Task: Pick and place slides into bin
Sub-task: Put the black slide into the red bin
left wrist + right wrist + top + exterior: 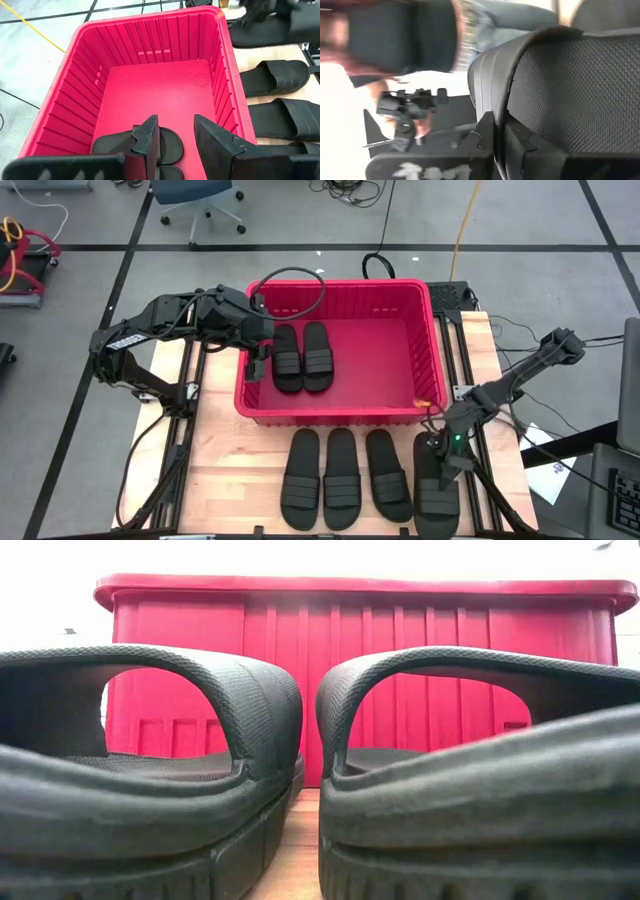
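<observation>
High view shows 2 slides [302, 357] lying side by side in the bin [425, 300], toward its left end, and 3 more in a row on the table [240, 455] in front of it, with a fourth lifted at the right. The left gripper [262, 360] hangs high above the bin's left end; in the left wrist view its fingers [150, 137] stand apart with nothing between them. The right gripper [444, 463] has lifted the rightmost slide [437, 485] off the table, and the right wrist view shows its fingers [487, 132] nearly together, pinching the edge of the ribbed strap [492, 75]. So the step in hand looks like picking slide 3. Next comes lifting it above the rim and carrying it over the bin's bare right half.
</observation>
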You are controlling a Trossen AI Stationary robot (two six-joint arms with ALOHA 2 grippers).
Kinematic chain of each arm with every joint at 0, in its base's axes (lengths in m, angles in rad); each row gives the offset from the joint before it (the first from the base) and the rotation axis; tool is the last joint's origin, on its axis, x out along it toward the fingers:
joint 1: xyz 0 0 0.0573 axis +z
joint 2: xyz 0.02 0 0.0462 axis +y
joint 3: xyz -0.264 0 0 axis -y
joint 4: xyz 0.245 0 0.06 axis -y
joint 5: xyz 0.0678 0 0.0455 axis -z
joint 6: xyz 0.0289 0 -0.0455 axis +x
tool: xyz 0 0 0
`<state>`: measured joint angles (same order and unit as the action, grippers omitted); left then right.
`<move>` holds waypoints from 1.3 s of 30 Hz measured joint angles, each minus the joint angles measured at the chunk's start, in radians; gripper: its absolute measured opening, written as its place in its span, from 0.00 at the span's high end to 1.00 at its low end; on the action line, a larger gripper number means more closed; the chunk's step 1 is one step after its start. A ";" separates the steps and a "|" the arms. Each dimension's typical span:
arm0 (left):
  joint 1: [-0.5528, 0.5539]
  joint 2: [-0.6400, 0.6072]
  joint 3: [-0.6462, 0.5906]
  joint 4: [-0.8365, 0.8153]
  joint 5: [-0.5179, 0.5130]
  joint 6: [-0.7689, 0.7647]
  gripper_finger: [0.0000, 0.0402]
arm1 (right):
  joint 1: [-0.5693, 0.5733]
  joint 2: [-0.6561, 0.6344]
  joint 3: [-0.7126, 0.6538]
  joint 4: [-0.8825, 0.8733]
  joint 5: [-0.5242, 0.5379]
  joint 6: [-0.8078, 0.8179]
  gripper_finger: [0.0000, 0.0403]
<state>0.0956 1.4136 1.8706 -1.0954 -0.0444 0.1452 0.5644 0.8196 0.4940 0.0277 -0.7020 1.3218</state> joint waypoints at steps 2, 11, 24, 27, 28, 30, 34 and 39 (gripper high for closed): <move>0.000 0.000 0.000 0.000 0.000 0.000 0.70 | 0.000 -0.007 0.051 0.000 0.005 0.002 0.99; 0.000 0.000 0.000 -0.001 0.000 0.003 0.70 | -0.001 -0.013 0.261 -0.095 0.062 -0.050 1.00; 0.000 0.000 0.000 -0.002 0.000 0.009 0.70 | -0.080 -0.013 0.468 -0.172 0.171 -0.220 1.00; 0.000 0.000 0.000 -0.003 0.000 0.009 0.70 | -0.132 -0.013 0.521 -0.208 0.186 -0.296 1.00; 0.000 0.000 0.000 -0.003 0.000 0.009 0.70 | -0.150 -0.013 0.539 -0.221 0.201 -0.326 1.00; 0.000 0.000 0.000 -0.003 0.000 0.009 0.70 | -0.187 -0.013 0.566 -0.256 0.209 -0.394 1.00; 0.000 0.000 0.000 -0.003 0.000 0.009 0.70 | -0.276 -0.009 0.613 -0.296 0.227 -0.525 1.00; 0.000 0.000 0.000 -0.003 0.000 0.007 0.70 | -0.418 -0.009 0.626 -0.305 0.302 -0.636 1.00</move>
<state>0.0959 1.4136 1.8706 -1.0988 -0.0444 0.1521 0.1469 0.8102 1.1198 -0.2775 -0.4001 0.6860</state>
